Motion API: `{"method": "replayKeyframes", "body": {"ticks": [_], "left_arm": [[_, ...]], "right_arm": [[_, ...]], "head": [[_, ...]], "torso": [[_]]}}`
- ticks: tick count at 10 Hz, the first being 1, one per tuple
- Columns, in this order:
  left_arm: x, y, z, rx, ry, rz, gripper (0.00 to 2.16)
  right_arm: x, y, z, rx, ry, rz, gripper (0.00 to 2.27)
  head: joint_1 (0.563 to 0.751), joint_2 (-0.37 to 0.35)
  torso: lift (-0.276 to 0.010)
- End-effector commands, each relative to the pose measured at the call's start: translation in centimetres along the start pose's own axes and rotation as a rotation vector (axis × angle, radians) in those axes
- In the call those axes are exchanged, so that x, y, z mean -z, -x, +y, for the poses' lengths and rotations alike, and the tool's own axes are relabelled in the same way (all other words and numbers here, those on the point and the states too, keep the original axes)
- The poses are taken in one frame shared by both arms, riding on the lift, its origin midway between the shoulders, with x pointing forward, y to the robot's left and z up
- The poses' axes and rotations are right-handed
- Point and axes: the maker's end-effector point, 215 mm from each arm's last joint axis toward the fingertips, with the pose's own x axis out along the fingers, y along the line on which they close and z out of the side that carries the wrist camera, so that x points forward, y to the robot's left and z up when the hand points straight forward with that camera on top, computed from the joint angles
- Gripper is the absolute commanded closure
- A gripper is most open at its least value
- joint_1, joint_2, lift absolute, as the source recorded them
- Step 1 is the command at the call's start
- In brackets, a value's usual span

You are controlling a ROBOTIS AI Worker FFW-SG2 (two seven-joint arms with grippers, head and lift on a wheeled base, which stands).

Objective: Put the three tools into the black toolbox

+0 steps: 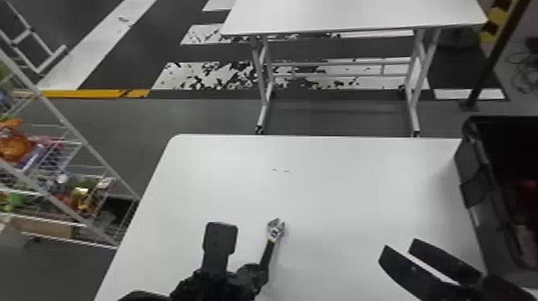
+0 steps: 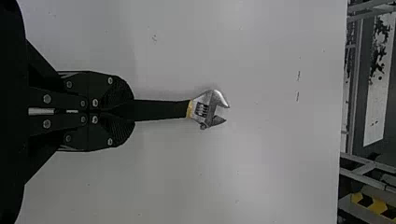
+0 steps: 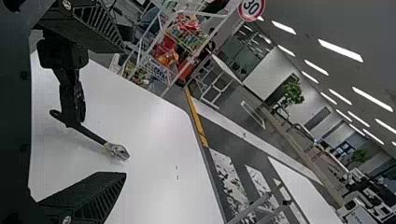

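In the head view my left gripper (image 1: pixel 262 271) is at the lower middle, holding an adjustable wrench (image 1: pixel 275 232) by its dark handle, silver head pointing away. The left wrist view has the left gripper (image 2: pixel 112 111) shut around the handle, with the open-jawed head of the wrench (image 2: pixel 210 110) beyond it. Whether the wrench touches the table is unclear. My right gripper (image 1: pixel 400 247) stands open between the wrench and the black toolbox (image 1: pixel 476 170). From the right wrist view, the right gripper (image 3: pixel 125 112) has its fingers wide apart, the wrench (image 3: pixel 116 151) farther off.
The white table (image 1: pixel 340 180) carries the work, with the toolbox along its right side. Another white table (image 1: pixel 352 14) stands beyond a strip of floor. A wire rack (image 1: pixel 72 136) with colourful goods is at the left. Something red (image 1: pixel 527 188) lies inside the toolbox.
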Motion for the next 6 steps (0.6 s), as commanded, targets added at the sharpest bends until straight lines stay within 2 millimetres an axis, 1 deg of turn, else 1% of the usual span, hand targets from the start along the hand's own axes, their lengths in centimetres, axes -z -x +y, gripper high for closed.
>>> {"method": "replayKeyframes", "body": {"ticks": [1,3,6], "left_arm": [[-0.4,0.7,-0.9,0.005,-0.016,-0.012,2.14],[-1.6,1.2,-2.1,-0.014,-0.062,-0.043,2.14],[-3.0,2.1,-3.0,-0.021,-0.087,-0.076,2.14]], "right_arm": [[1.4,0.1,-0.1,-0.003,-0.054,0.057,0.06],[1.6,0.2,-0.3,-0.004,-0.066,0.057,0.06],[1.5,0.6,-0.3,-0.01,-0.082,0.05,0.06]], "head": [[0.695,0.208],[0.695,0.203],[0.695,0.17]], "torso": [[-0.051],[-0.051],[-0.051]]}}
